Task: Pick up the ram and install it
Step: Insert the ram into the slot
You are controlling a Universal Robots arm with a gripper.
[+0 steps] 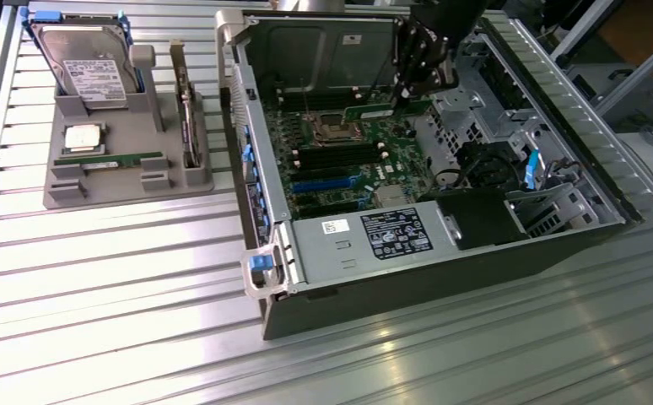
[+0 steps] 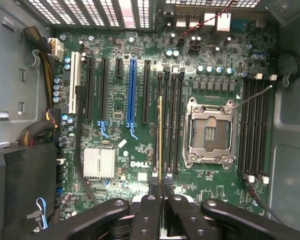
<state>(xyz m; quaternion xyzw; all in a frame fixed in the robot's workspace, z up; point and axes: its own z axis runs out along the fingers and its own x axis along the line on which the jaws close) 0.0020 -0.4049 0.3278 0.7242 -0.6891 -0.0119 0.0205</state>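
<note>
My gripper [image 1: 426,80] reaches down into the open computer case [image 1: 270,253]. In the wrist view the gripper [image 2: 160,189] is shut on the ram [image 2: 160,135], seen edge-on as a thin green-yellow strip. The stick hangs along the black memory slots [image 2: 171,120] just beside the processor socket [image 2: 210,132]; I cannot tell whether it touches a slot. In the exterior view the ram [image 1: 377,110] shows as a green strip under the gripper, above the motherboard [image 1: 349,169]. A second, similar green stick [image 1: 107,159] lies on the grey holder [image 1: 113,190] at the exterior view's left.
The holder also carries a hard drive [image 1: 84,59], a square silver processor chip [image 1: 84,137] and a bracketed card [image 1: 186,110]. Inside the case are the power supply [image 1: 360,236], a silver heat sink [image 2: 99,162], a blue expansion slot [image 2: 131,95] and cable bundles [image 2: 37,135].
</note>
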